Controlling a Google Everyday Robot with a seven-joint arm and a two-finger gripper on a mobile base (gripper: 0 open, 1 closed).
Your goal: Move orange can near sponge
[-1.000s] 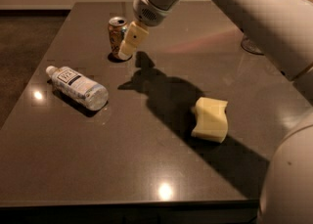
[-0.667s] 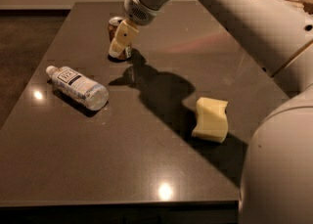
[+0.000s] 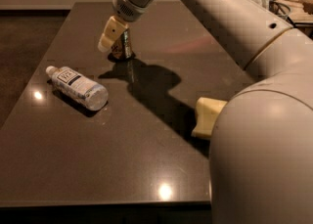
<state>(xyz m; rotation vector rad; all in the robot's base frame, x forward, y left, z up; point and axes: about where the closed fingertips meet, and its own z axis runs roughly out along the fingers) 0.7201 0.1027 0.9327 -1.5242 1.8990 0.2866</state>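
Gripper [image 3: 113, 41] low at far-left of table [image 3: 146, 179], right against orange can [image 3: 126, 47], covering its near side. Clamped on can or not: not yet. Can upright, well apart from sponge [image 3: 208, 115], which lies at right, half hidden by arm.

Risks:
- off-centre closure tips can
- weak hold drops it mid-carry
- arm sweep knocks sponge

Count: 1 can, 1 sponge, 1 water bottle [image 3: 78, 87], 1 gripper.

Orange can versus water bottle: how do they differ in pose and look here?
The orange can stands upright; the water bottle lies on its side. The can is opaque, golden and metallic; the bottle is clear with a white label. The gripper is at the can, while the bottle lies apart from it, nearer the left edge. Both rest on the dark table.
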